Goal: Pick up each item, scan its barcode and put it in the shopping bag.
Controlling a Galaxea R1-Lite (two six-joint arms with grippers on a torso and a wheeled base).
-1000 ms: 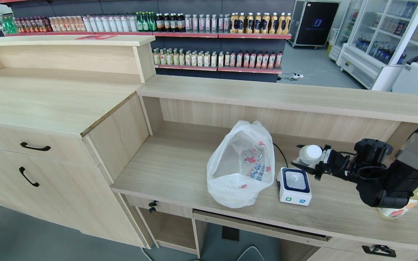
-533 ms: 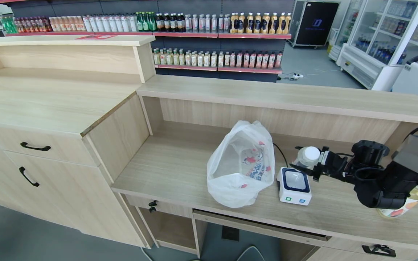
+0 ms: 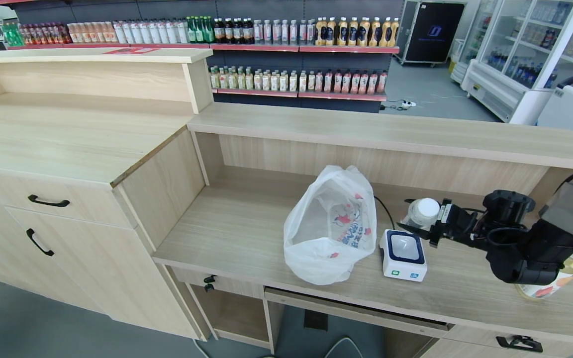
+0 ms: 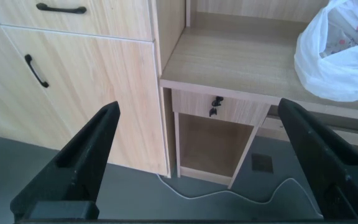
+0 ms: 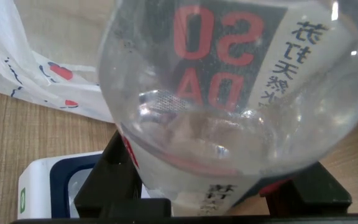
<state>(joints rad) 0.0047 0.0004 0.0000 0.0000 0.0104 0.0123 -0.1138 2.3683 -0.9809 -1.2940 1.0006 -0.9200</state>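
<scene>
My right gripper [image 3: 422, 226] is shut on a clear bottle [image 3: 420, 214] with a white cap and red print, lying roughly level just above and behind the white barcode scanner [image 3: 403, 254]. In the right wrist view the bottle [image 5: 229, 93] is held close over the scanner [image 5: 48, 186], with the shopping bag [image 5: 23, 62] beyond. The white plastic shopping bag [image 3: 329, 226] stands open on the counter left of the scanner. My left gripper [image 4: 197, 180] hangs open and empty, high in front of the counter's left end, with the bag [image 4: 340, 56] off to one side.
A second bottle with a yellowish drink [image 3: 560, 281] stands at the counter's right end, partly behind my right arm. The raised back ledge [image 3: 391, 132] runs behind the work surface. A taller cabinet with drawers [image 3: 47, 201] stands to the left.
The right arm dipped slightly with the bottle, then came back up; the bottle stays over the scanner's far edge. Bag and scanner have not moved.
</scene>
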